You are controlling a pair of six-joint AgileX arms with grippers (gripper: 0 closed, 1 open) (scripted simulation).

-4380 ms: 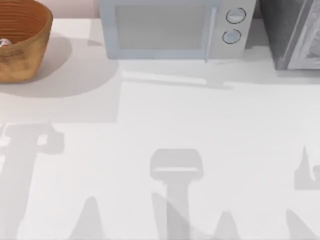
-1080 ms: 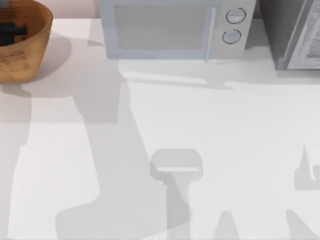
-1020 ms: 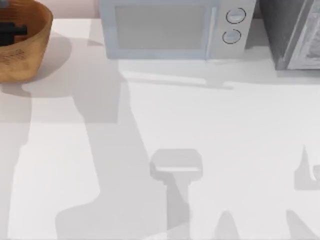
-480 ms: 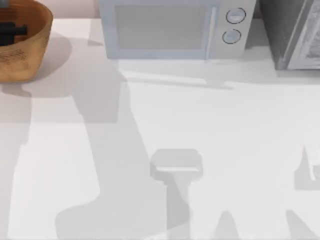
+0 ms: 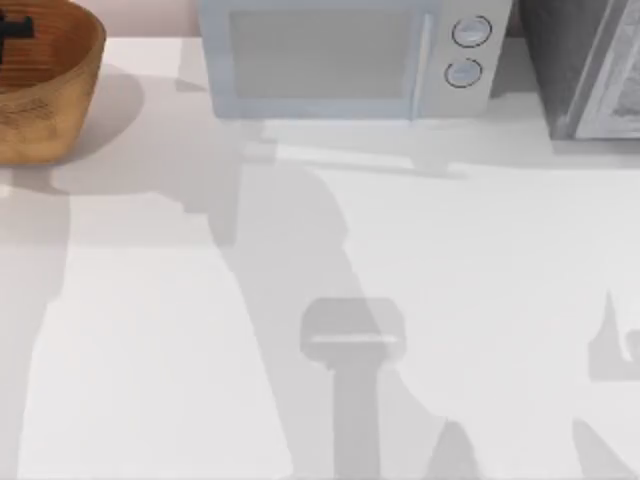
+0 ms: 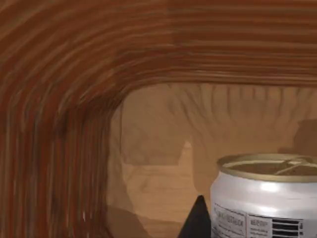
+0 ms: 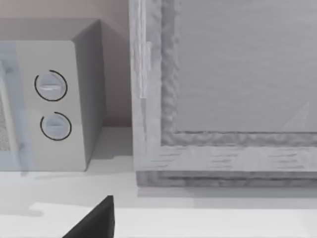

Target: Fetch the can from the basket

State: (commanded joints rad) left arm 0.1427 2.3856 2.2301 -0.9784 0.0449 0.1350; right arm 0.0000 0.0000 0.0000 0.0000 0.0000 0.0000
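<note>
From above, the basket (image 5: 45, 85) sits at the far left corner of the white table (image 5: 480, 300), cut off by the left edge. A dark piece of the left gripper (image 5: 12, 28) shows inside its bowl, above the ribbed floor. To its right along the far edge stand a microwave (image 5: 340, 55), with two round dials on its right panel, and then a grey cabinet-like box (image 5: 585, 65) at the far right corner. Broad arm shadows lie across the bare tabletop.

The left wrist camera looks down inside the basket (image 6: 74, 74): a ribbed orange-brown wall curves round a lighter tan floor. The can (image 6: 265, 198) is held upright above that floor by the left gripper, white body, printed label, dull gold top with a pull tab. One dark fingertip (image 6: 198, 220) pokes up just beside the can's side, close against it. How wide the left gripper is spread cannot be told.

The right wrist camera faces the microwave's dial panel (image 7: 52, 104) and the grey box (image 7: 223, 89) across a strip of table. A dark corner of the right gripper (image 7: 96, 220) shows near the camera, over the table and touching nothing visible; its opening cannot be judged.
</note>
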